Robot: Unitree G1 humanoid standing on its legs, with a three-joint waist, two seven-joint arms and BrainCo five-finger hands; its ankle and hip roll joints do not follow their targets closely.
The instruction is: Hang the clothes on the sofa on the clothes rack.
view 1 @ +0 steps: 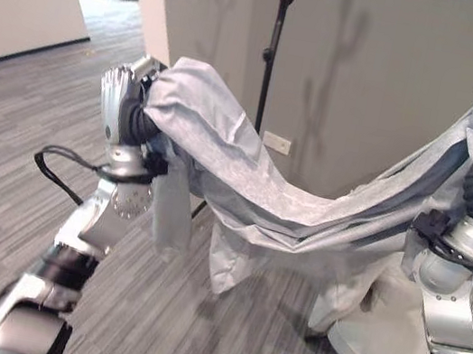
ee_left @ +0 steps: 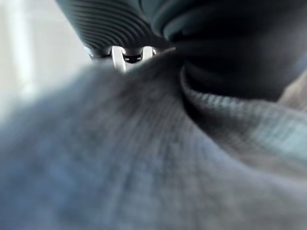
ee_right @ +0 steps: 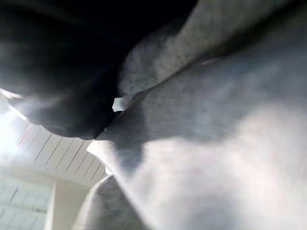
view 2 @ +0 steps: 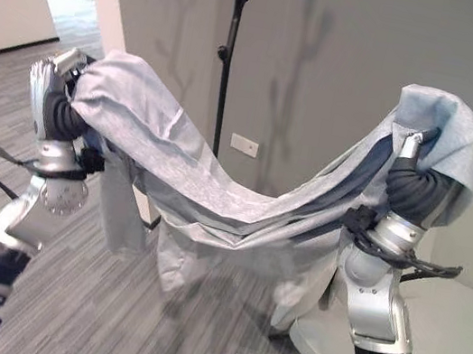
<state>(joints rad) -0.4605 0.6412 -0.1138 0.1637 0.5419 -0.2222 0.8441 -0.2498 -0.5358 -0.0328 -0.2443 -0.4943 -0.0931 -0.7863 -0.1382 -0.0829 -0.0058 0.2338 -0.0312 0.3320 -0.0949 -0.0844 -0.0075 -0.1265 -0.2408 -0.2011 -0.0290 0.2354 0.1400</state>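
Light grey fabric garment (view 1: 251, 198) slung between my raised left hand (view 1: 119, 106) and right hand (view 2: 415, 176), before black pole rack (view 2: 230, 47); left hand's fingers curled shut, right hand's mostly cloth-covered.

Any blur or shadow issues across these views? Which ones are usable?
Left eye view: sharp; the clothes rack casts a soft branching shadow on the grey wall, and the garment reads clearly. Right eye view: same. Left wrist view: garment pressed to the lens, blurred, left hand barely visible. Right wrist view: out of focus, dark at one corner, bright ceiling beyond the cloth.
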